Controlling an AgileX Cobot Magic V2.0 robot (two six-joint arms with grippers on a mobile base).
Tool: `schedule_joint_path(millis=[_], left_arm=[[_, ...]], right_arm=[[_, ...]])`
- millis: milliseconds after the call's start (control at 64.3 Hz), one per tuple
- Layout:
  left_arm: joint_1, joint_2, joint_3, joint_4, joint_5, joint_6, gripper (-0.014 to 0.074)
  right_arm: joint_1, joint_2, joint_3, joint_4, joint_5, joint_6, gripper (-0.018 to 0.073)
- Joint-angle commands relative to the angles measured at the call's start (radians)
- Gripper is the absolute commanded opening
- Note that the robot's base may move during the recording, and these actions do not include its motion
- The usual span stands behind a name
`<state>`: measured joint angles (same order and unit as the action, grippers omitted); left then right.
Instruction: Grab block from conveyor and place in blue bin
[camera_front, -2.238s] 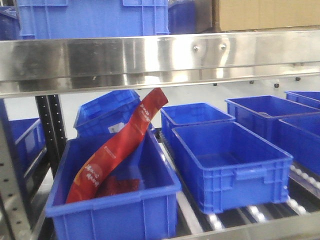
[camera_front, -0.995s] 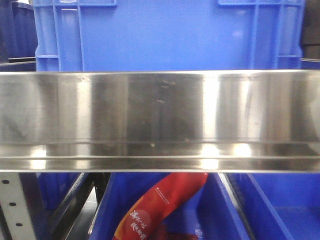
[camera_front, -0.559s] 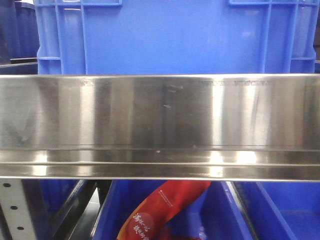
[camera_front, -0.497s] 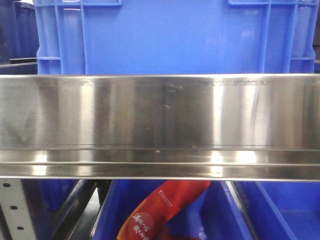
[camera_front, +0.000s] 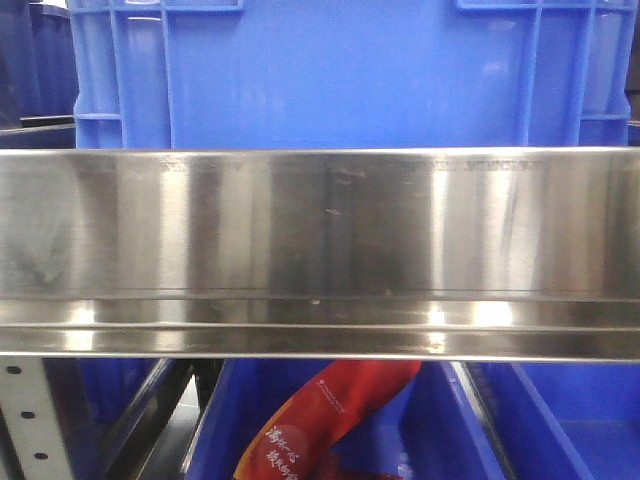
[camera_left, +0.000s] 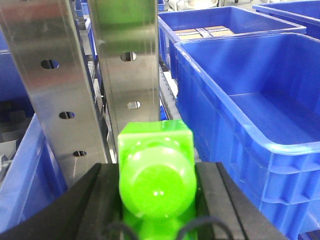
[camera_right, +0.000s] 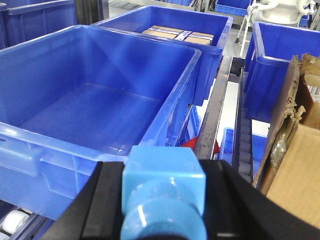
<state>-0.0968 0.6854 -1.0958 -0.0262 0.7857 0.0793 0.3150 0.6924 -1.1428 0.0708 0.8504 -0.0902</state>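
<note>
A bright green block (camera_left: 155, 150) sits between the black fingers of my left gripper (camera_left: 157, 172), which is shut on it, in front of two perforated steel uprights (camera_left: 125, 65). An empty blue bin (camera_left: 220, 95) stands just to its right. My right gripper (camera_right: 163, 169) is shut on a light blue block (camera_right: 162, 175), held just outside the near right corner of the same empty blue bin (camera_right: 171, 107). The conveyor is partly in view. Neither gripper shows in the front view.
A steel shelf rail (camera_front: 320, 250) fills the front view, with a blue bin (camera_front: 340, 70) above and a red packet (camera_front: 330, 415) in a bin below. Farther bins hold cardboard boxes (camera_left: 205, 32) (camera_right: 175, 35). A torn cardboard box (camera_right: 295, 150) stands at right.
The front view has closed in on the shelf: the rail that crossed the top now fills the frame. Over the last half second nothing has visibly moved.
</note>
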Motion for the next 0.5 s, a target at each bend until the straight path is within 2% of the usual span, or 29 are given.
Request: schedule_joint_path(millis=[0, 311, 373, 482], left_arm=[[-0.006, -0.002, -0.001, -0.007, -0.018, -0.004, -0.0111], [-0.014, -0.002, -0.001, -0.018, -0.032, -0.004, -0.0111], [-0.056, -0.002, -0.004, -0.016, -0.042, -0.004, -0.0111], [-0.190, 0.025, -0.031, 0.036, -0.046, -0.004, -0.0111]], right_arm=[[-0.001, -0.004, -0.007, -0.013, -0.013, -0.002, -0.0153], [-0.001, -0.004, -0.007, -0.011, -0.024, -0.002, -0.0153], [-0.001, -0.004, -0.011, -0.002, -0.020, -0.002, -0.0153], [0.019, 0.010, -0.032, 0.049, -0.024, -0.002, -0.0153]])
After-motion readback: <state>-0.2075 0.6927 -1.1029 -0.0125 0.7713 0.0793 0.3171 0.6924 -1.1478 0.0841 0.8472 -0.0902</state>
